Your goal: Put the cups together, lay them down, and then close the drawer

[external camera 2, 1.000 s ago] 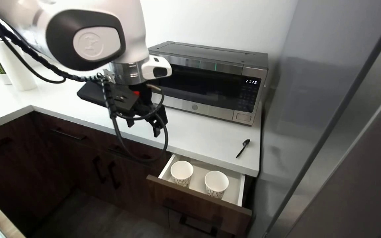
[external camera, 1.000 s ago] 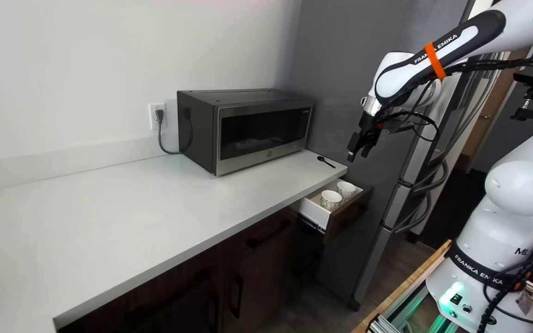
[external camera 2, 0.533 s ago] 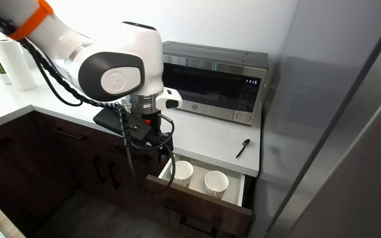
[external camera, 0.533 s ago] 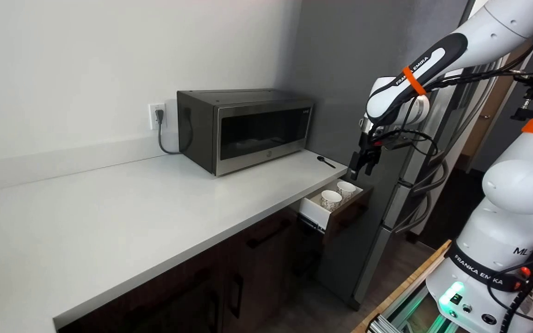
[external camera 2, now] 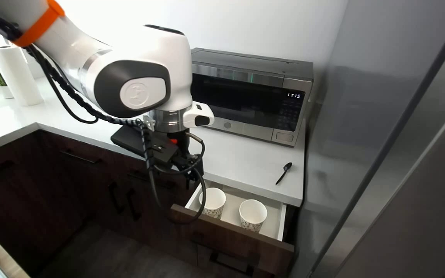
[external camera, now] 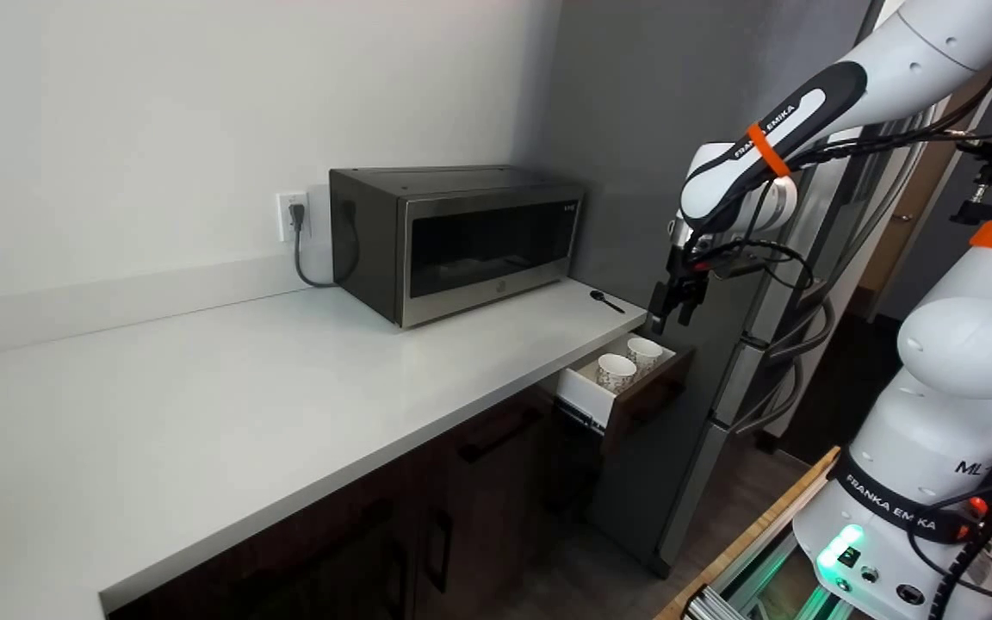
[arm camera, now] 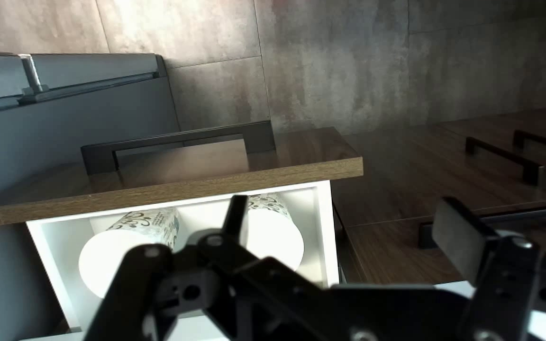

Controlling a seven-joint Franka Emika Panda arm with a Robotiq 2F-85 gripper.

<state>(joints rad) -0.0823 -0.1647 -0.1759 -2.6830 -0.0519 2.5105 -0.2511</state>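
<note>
Upright cups (external camera 2: 253,213) in extended drawer (external camera 2: 232,239)

In an exterior view, one cup is seen at the other's 4 o'clock, set apart. A spoon (external camera 2: 284,172) is noted at 1 o'clock from that cup, on the counter (external camera 2: 245,166). In the wrist view, the gripper (arm camera: 346,215) is seen with fingers (arm camera: 458,239) well apart.

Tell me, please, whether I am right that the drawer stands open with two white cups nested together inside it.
Not nested: an exterior view shows one cup standing apart from the other cup. The drawer does stand open with both inside.
</note>
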